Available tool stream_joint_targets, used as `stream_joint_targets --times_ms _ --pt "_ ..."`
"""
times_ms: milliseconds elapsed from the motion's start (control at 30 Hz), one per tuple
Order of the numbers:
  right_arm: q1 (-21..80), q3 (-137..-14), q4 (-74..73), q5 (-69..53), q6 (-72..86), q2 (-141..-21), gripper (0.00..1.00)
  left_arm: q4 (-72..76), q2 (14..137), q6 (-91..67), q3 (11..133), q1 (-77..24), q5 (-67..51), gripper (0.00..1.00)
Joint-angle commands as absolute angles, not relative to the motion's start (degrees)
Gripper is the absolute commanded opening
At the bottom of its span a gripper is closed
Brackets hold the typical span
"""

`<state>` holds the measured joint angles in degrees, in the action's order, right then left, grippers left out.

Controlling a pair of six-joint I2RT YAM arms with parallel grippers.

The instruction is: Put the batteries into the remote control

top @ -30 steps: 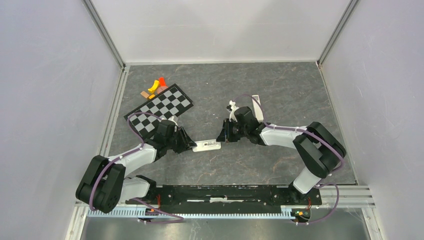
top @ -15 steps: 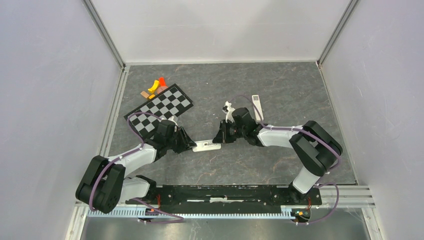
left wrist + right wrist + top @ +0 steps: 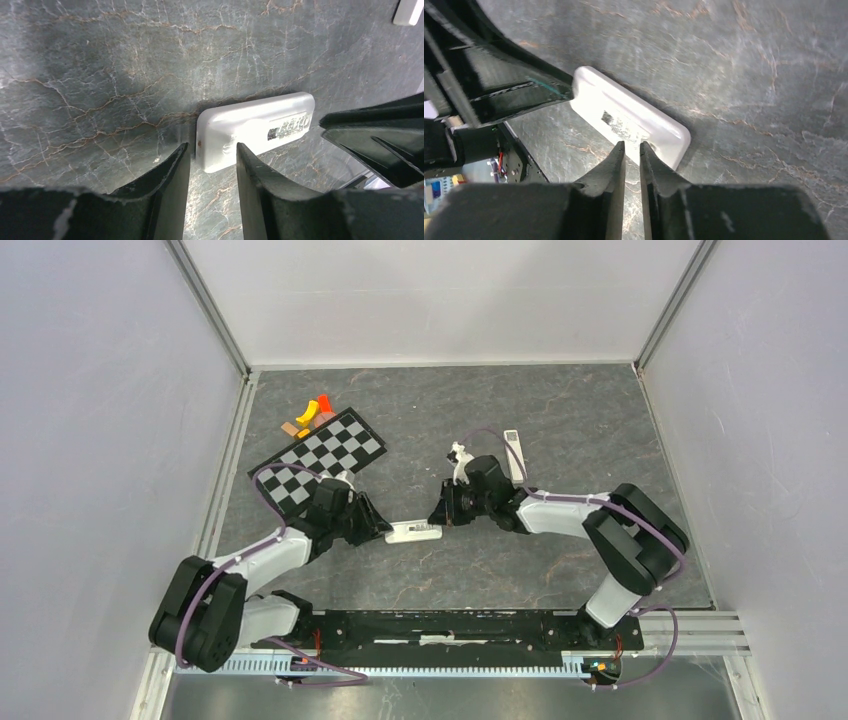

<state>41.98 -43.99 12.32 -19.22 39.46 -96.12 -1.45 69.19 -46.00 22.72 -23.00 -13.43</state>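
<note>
The remote control (image 3: 414, 532) lay flat on the grey table (image 3: 480, 575), its label side up, between the two arms. The left gripper (image 3: 210, 147) stood at its left end with the jaws released and apart. One finger was just beside the short end and the other over the body. The right gripper (image 3: 630, 145) hung over the other end, its fingers clenched almost together, with only a thin slit and nothing seen between them. Farther back lay a narrow white strip (image 3: 512, 452) and a checkered board (image 3: 318, 462). Behind the board were some small orange and red pieces (image 3: 314, 410).
</note>
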Motion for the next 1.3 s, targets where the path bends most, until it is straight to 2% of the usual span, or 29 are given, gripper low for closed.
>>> stream_joint_targets --times_ms 0,100,167,200,267,300,367,600,667,833,1133,1200,1267 --pt "42.1 -44.8 15.9 -21.8 30.2 -89.7 0.28 -4.7 65.1 -43.7 26.0 -23.1 -10.0 0.47" --pt "42.1 -46.9 13.6 -24.4 20.4 -88.6 0.48 -9.0 61.7 -43.4 27.7 -23.2 -5.9 0.56" --pt "42.5 -48.7 10.2 -24.3 11.2 -88.8 0.58 -12.7 58.1 -43.3 28.9 -23.2 -1.5 0.68" --pt "42.8 -49.7 8.0 -23.8 7.3 -89.0 0.66 -14.5 56.3 -43.4 29.3 -23.1 1.2 0.74" --pt "43.6 -52.3 3.8 -23.3 -1.2 -90.5 0.96 -17.8 52.1 -43.5 30.2 -23.1 5.8 0.84" --pt "44.1 -53.6 1.6 -23.0 -5.5 -91.2 0.98 -19.6 49.8 -43.5 30.7 -23.1 7.6 0.91" --pt "45.5 -56.2 -1.9 -22.5 -11.7 -93.2 0.98 -22.7 46.1 -43.3 32.0 -23.0 11.7 0.99" --pt "51.6 -68.7 -17.2 -16.0 -26.7 -103.6 0.98 -28.7 35.7 -43.2 35.7 -23.1 18.5 1.00" --pt "52.3 -71.4 -19.8 -14.8 -27.9 -106.7 0.95 -28.9 34.2 -42.9 36.0 -23.1 18.9 1.00" --pt "53.8 -73.9 -21.2 -11.5 -27.7 -110.1 0.79 -29.5 33.8 -42.9 36.9 -23.1 18.8 1.00" --pt "53.4 -73.7 -16.4 -1.1 -17.8 -112.3 0.39 -28.4 35.4 -43.1 37.2 -23.1 16.6 1.00" --pt "52.2 -72.5 -13.6 0.9 -13.8 -110.4 0.33 -28.3 35.7 -42.2 37.7 -23.0 15.8 1.00" --pt "50.1 -70.4 -10.2 3.9 -7.3 -108.1 0.32 -28.4 36.1 -41.4 38.3 -23.1 14.7 1.00"
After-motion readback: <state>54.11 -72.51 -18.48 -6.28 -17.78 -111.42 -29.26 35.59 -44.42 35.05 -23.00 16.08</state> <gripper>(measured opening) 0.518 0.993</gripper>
